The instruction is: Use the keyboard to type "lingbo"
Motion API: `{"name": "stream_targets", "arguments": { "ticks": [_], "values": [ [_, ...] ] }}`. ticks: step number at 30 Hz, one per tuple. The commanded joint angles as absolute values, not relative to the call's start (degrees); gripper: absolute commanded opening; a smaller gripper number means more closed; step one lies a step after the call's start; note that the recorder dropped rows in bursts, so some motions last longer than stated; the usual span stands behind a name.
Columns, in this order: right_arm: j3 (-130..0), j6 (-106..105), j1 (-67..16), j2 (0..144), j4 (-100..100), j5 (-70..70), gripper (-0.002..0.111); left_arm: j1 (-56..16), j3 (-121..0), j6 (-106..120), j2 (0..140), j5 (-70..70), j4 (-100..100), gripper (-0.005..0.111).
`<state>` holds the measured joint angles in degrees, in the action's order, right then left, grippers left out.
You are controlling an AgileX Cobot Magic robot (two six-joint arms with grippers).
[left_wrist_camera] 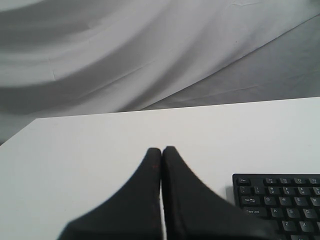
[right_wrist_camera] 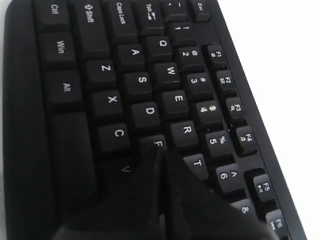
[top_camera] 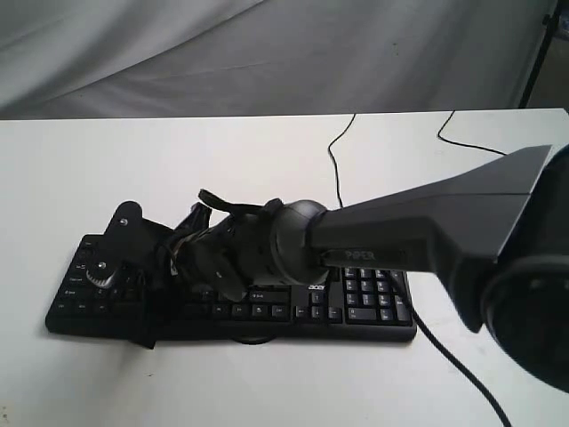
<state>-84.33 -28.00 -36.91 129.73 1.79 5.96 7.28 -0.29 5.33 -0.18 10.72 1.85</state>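
Note:
The black keyboard (top_camera: 373, 302) lies across the white table, its number pad at the right end. My right arm reaches over it from the right and its dark wrist and gripper body cover the left-middle keys. In the right wrist view the right gripper (right_wrist_camera: 162, 150) is shut with nothing in it. Its tips are down among the keys (right_wrist_camera: 150, 80) between F and T, and I cannot tell if they touch a key. My left gripper (left_wrist_camera: 161, 148) is also shut and empty, held level well above the table, short of the keyboard.
A thin black cable (top_camera: 336, 169) runs from the keyboard toward the table's far edge. A second cable (top_camera: 462, 138) lies at the back right. Another cable (top_camera: 453, 356) trails off the front right. Grey cloth hangs behind the table (top_camera: 267, 151).

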Motion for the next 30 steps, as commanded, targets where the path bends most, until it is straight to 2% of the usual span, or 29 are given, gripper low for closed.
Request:
{"name": "stream_targets", "arguments": {
  "ticks": [1, 16, 30],
  "values": [
    [-84.5, -29.7, -36.5, 130.4, 2.1, 8.4, 0.000, 7.1, 0.0, 5.2, 0.0, 10.5, 1.8, 0.001],
    [-84.5, -29.6, -36.7, 124.7, 2.3, 10.0, 0.000, 7.1, 0.0, 5.2, 0.0, 10.5, 1.8, 0.001],
    [-79.2, -29.7, -37.3, 123.6, 3.7, 5.6, 0.000, 7.1, 0.0, 5.2, 0.0, 10.5, 1.8, 0.001]
  ]
}}
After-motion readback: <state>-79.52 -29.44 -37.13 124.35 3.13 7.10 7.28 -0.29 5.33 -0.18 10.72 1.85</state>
